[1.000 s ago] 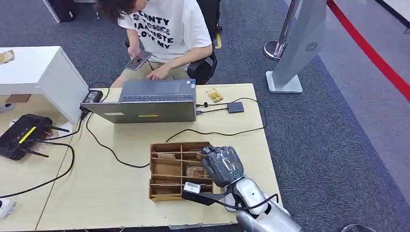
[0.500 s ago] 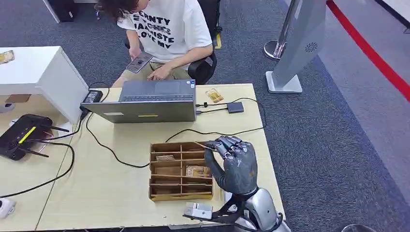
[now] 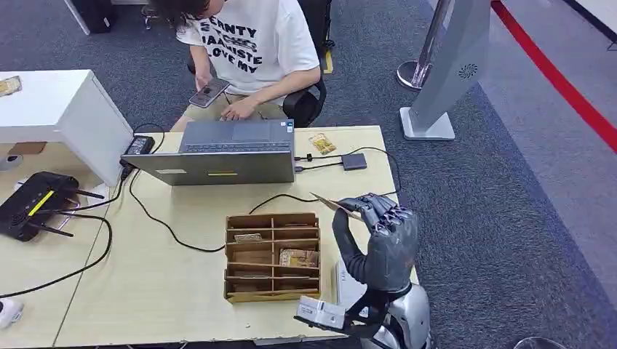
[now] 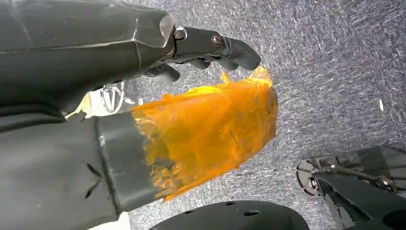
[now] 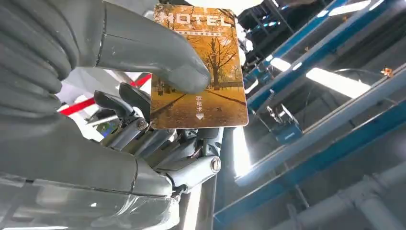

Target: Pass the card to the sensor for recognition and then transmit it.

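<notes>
My right hand (image 3: 378, 238) is raised over the table's right edge, just right of the wooden organizer (image 3: 273, 217). It pinches a hotel card (image 3: 331, 204), seen edge-on in the head view. In the right wrist view the card (image 5: 198, 67) shows an autumn picture and the word HOTEL, with the thumb (image 5: 158, 57) pressed on its face and fingers behind. The sensor (image 3: 354, 161), a small dark box on a cable, lies farther back beside the laptop. Another card (image 3: 322, 143) lies near it. My left hand (image 4: 143, 124) hangs over carpet holding nothing, thumb wrapped in orange.
A laptop (image 3: 225, 156) stands at the table's far side, with a seated person (image 3: 251, 43) behind it holding a phone. Cables cross the table. More cards (image 3: 297, 257) lie in the organizer. A black router (image 3: 33, 200) sits at left. A grey stand (image 3: 444, 73) rises beyond the table.
My right hand has lifted the card out of the organizer, turned partway, and moved right and toward the far side of the table. The organizer's compartments have come fully into view.
</notes>
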Controlling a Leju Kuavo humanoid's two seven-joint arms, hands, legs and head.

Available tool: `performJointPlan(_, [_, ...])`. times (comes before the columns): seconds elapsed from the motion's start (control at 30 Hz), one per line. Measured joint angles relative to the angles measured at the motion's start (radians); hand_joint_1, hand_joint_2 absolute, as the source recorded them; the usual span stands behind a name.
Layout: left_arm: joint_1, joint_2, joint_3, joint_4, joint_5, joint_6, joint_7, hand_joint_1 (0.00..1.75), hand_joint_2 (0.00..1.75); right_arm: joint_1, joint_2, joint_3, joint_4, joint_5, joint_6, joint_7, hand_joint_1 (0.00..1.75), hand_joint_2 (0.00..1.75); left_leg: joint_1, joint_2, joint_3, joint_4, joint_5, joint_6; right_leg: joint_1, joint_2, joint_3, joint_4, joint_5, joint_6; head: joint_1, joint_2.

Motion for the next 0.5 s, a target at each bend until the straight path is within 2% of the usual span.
performJointPlan(0.23, [-0.001,0.0,0.0,0.0,-0.019,0.0,0.0,0.0,0.0,-0.045,0.006,-0.005,-0.002,0.045,0.0,0.029,1.75,1.75,0.0,0.0,0.0,0.0,0.0,0.0,0.0,0.0,0.0,0.0,0.0,0.0,0.0,0.0])
performJointPlan(0.5, [-0.008,0.001,-0.012,0.0,-0.051,-0.013,0.004,0.0,0.0,-0.189,0.002,0.027,0.057,0.113,0.0,0.148,1.75,1.75,0.0,0.0,0.0,0.0,0.001,0.0,0.0,0.0,0.0,0.0,0.001,0.0,0.0,0.0])
